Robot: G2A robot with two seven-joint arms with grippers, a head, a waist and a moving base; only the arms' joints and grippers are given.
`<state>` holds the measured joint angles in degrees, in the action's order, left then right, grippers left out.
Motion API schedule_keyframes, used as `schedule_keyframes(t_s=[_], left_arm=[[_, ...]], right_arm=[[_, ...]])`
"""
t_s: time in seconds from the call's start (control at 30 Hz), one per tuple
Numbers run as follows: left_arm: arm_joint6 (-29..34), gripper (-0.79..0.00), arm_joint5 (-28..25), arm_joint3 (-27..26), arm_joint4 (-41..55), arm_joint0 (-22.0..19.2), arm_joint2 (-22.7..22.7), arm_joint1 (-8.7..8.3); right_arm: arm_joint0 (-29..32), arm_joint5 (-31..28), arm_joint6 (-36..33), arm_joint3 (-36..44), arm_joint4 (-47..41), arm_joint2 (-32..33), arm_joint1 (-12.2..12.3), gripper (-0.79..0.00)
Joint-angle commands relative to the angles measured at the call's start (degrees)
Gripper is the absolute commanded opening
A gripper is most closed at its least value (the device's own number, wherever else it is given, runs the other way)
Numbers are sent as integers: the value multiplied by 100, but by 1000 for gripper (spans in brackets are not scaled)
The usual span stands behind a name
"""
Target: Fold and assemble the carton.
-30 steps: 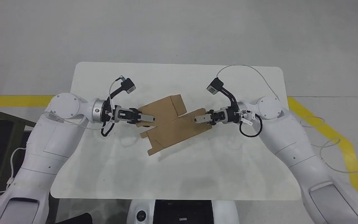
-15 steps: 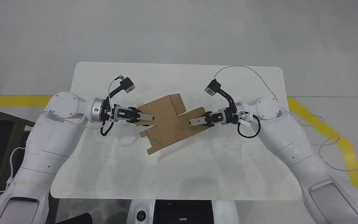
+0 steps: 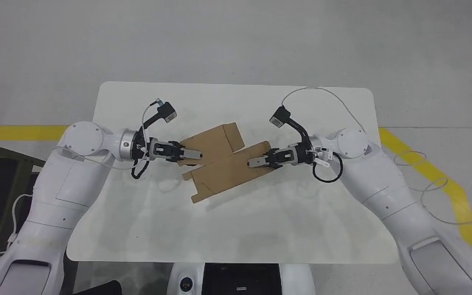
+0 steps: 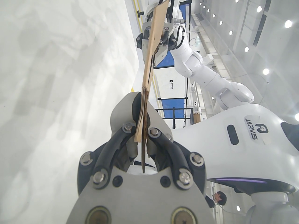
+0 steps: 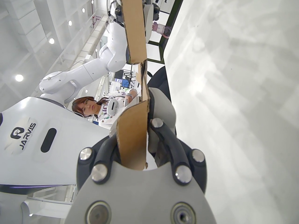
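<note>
Left gripper [image 3: 193, 155] is clamped on the flattened carton's [image 3: 221, 168] 9 o'clock edge, so the cardboard lies toward 3 o'clock from it. At the 3 o'clock edge the right gripper [image 3: 256, 161] pinches a flap, with the carton toward 9 o'clock. Both are in contact, neither nearer, holding it above the table [image 3: 310, 221]. Its long axis runs from 8 to 2 o'clock, so opening it probably means pushing the held edges together.

1. The right pincer [image 3: 253, 161], clamped on the carton [image 3: 221, 168], moves inward across the surface [image 3: 324, 221], closer to the left pincer [image 3: 196, 155].
2. The carton's near corner [image 3: 195, 199] shifts slightly toward the robot's left as the sheet is pushed together.
</note>
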<state>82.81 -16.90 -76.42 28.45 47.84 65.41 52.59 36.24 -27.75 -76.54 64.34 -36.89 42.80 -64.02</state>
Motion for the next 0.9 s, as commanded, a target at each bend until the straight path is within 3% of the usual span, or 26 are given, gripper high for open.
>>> schedule_keyframes(t_s=[0.0, 0.07, 0.1, 0.13, 0.17, 0.2, 0.67, 0.87], left_arm=[[6, -785, 9, -3, 14, -2, 9, -2], [19, -742, 35, -9, 66, 3, 19, -3], [37, -545, 48, -19, 92, 2, 24, -4], [56, -440, 55, -32, 102, 0, 32, -6], [63, -77, 58, -41, 105, 1, 40, -8], [74, 0, 49, -55, 104, 1, 48, -10], [-393, 0, 214, -111, 210, 66, 129, -2], [-320, 0, 294, -206, 279, 97, 138, -4]], right_arm=[[-10, 1, -2, -9, -2, -14, 5, -785], [-24, -10, 10, -28, -2, -28, 9, -785], [-31, -13, 13, -36, 5, -39, 11, -785], [-39, -14, 14, -44, 11, -51, 12, -785], [-44, -19, 19, -55, 4, -58, 13, -785], [-49, -35, 35, -60, 5, -64, 15, -785], [-3, -334, 335, -385, -7, -29, 25, -785], [2, -455, 456, -593, 80, 38, 21, -785]])
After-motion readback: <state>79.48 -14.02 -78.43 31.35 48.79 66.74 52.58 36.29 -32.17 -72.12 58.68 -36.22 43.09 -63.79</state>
